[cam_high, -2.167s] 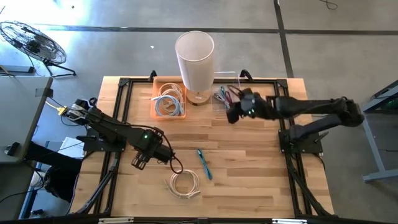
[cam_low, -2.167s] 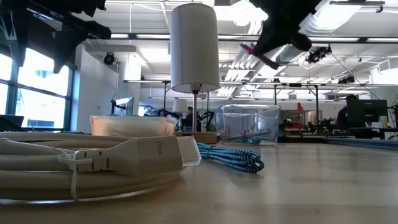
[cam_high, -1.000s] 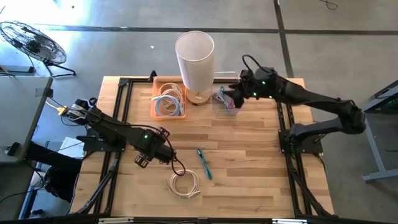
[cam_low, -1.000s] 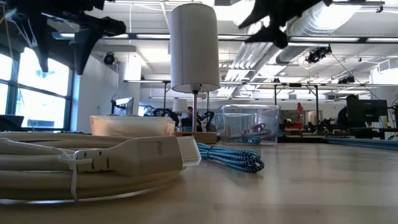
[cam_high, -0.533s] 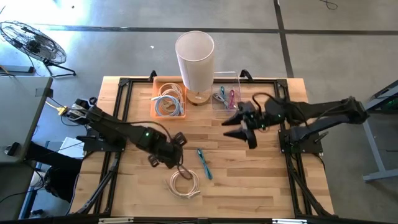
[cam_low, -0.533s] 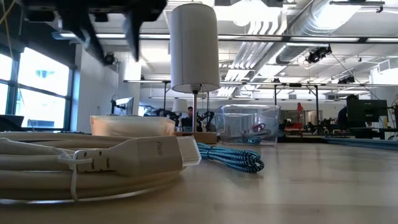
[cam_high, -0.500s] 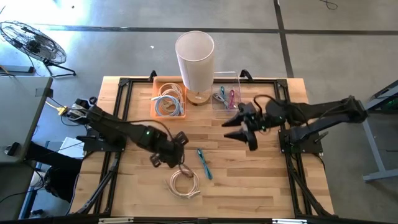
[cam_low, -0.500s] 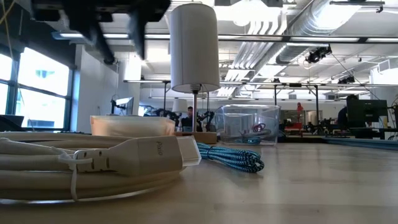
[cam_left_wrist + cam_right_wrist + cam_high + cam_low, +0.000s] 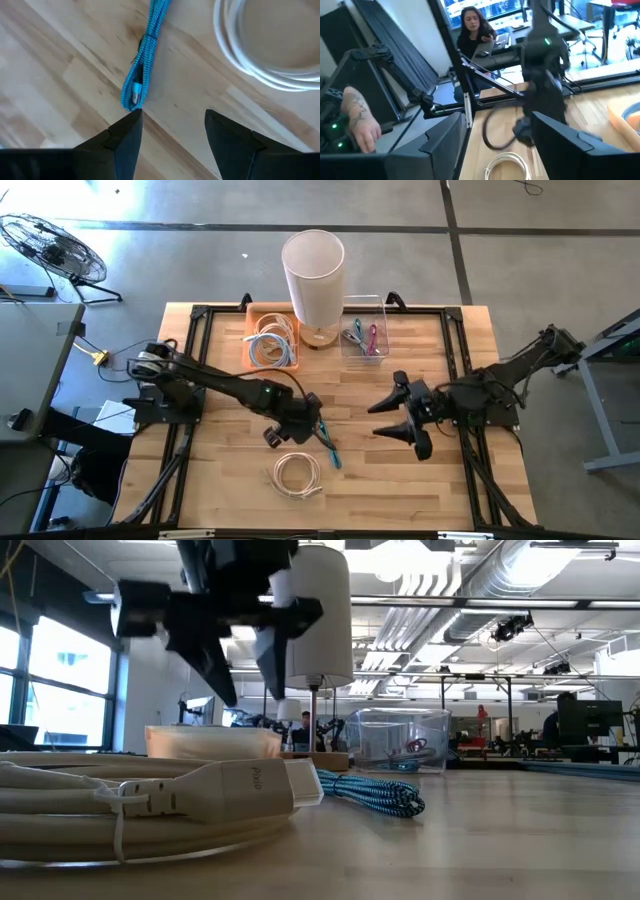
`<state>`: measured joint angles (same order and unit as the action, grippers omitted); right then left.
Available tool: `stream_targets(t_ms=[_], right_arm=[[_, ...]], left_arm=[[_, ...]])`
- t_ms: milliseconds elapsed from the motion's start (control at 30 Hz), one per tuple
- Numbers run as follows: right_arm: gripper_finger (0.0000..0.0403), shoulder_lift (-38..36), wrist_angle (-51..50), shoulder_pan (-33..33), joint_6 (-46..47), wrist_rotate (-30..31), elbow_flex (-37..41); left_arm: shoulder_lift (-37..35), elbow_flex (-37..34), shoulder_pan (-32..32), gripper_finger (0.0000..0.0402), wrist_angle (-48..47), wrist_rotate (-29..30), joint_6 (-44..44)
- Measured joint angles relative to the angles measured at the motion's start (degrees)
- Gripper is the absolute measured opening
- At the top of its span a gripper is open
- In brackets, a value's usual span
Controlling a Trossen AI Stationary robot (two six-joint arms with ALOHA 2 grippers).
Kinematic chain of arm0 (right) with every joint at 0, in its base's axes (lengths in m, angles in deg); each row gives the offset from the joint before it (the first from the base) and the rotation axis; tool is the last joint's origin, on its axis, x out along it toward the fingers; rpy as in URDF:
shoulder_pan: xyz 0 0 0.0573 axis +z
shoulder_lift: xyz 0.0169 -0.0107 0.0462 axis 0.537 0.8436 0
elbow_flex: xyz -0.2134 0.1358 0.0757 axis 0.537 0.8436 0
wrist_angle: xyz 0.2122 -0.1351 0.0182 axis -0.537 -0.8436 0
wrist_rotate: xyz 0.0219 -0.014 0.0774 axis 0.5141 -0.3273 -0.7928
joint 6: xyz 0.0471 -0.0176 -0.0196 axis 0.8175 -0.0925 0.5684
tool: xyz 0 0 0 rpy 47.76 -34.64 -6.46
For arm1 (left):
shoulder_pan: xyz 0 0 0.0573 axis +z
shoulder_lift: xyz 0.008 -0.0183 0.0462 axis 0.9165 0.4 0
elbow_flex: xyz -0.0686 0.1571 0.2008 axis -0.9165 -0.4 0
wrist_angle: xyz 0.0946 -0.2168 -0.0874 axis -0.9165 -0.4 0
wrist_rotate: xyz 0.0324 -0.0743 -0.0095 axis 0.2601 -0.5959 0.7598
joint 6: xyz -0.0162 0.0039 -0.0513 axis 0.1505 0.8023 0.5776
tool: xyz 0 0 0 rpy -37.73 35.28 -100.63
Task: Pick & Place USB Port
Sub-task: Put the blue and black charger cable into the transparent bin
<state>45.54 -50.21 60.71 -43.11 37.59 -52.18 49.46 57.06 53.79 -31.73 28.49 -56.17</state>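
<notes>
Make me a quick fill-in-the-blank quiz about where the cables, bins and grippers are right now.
1. The left gripper hovers, fingers open, over the ___ cable.
2. The white cable on the table is wound into a ___.
3. The lamp stands between the clear bin and the ___ bin.
4. The right gripper is ___ and empty.

Missing words: blue; coil; orange; open

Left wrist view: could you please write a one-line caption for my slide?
Open left gripper hovers above the bundled blue cable, white coiled cable beside it.
</notes>
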Motion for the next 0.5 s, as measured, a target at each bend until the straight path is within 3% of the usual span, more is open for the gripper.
stream_targets(t_ms=[167, 367, 500], right_arm=[[0.0229, -0.02, 0.34, 1.57, -2.92, 1.63, 0.02], [0.0229, -0.02, 0.34, 1.59, -3.37, -0.34, 0.02], [0.0229, -0.03, 2.02, 1.96, -4.32, 1.03, 0.02]], left_arm=[[2.67, 0.00, -0.08, 0.0209, 6.98, -1.89, -0.35], [2.68, 0.00, -0.08, 0.0209, 13.20, 1.08, -6.48], [4.08, 0.21, 0.67, 0.0209, 15.93, -1.51, -7.86]])
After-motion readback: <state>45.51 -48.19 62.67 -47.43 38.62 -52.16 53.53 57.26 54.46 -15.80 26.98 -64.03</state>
